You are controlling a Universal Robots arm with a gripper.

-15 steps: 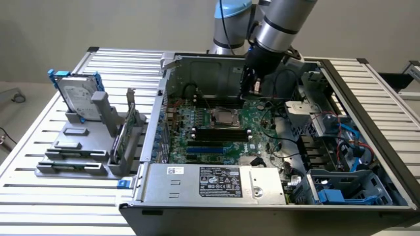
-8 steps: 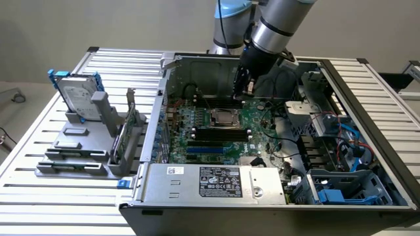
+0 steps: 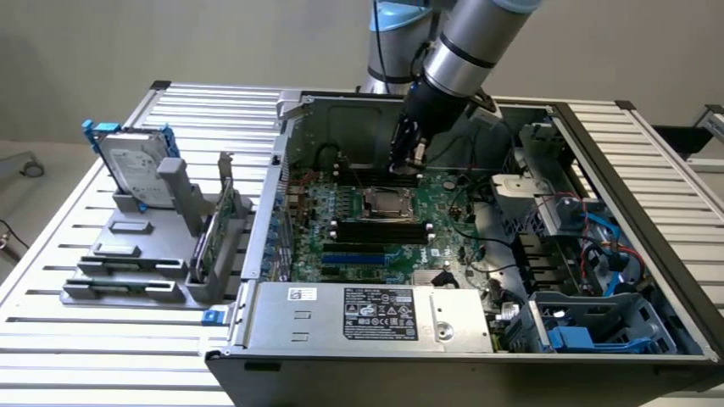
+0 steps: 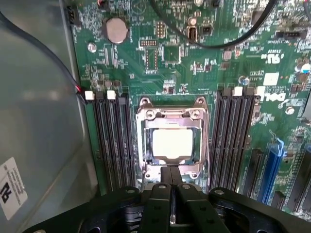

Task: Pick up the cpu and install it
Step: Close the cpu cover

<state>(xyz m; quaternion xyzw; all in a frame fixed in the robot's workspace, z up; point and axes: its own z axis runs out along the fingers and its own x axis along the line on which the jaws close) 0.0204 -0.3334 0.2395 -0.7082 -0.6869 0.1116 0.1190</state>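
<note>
Looks like the cpu (image 4: 172, 143) is already sitting in its socket (image 4: 146, 114); the closed, empty pincer (image 4: 172, 172) is hovering just above it, so any touch needs staying square.

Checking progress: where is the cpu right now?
The cpu sits in the metal socket frame between two banks of black memory slots, mid-board in the exterior view.

In the exterior view the computer case (image 3: 263, 254) lies on the table (image 3: 102, 365), with the motherboard (image 3: 450, 212) flat inside it. The cpu (image 3: 388, 202) sits in its socket mid-board. From the cpu, the memory slots (image 3: 382, 230) lie just at six o'clock and the power supply (image 3: 379, 315) farther at six. The gripper (image 3: 405, 170) hangs near twelve, and the hard drive (image 3: 134, 165) stands at nine, outside the case, on a rack (image 3: 125, 284).
</note>
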